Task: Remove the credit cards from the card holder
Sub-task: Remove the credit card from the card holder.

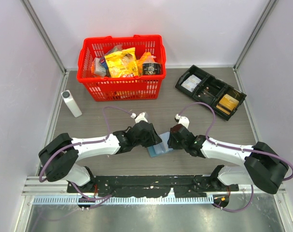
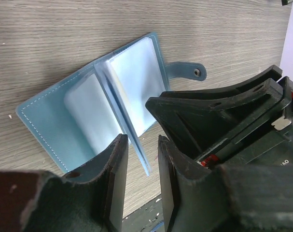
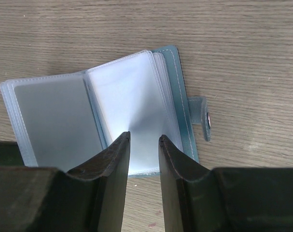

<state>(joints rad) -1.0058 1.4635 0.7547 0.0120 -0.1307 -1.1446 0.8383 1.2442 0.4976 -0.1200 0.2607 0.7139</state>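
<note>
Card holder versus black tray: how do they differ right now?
The card holder is blue, small and lies open at near centre; the black tray is larger and sits far right. The card holder's visible sleeves look empty; the black tray holds tan-gold cards in one compartment. Both rest on the table.

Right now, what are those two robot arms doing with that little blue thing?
Both arms are at the blue card holder, which lies open on the table. The left end effector has a finger on each side of a clear sleeve that sticks up, without squeezing it. The right end effector hovers open over the right page. No card shows in the sleeves. What look like tan-gold cards lie in the black tray.
</note>
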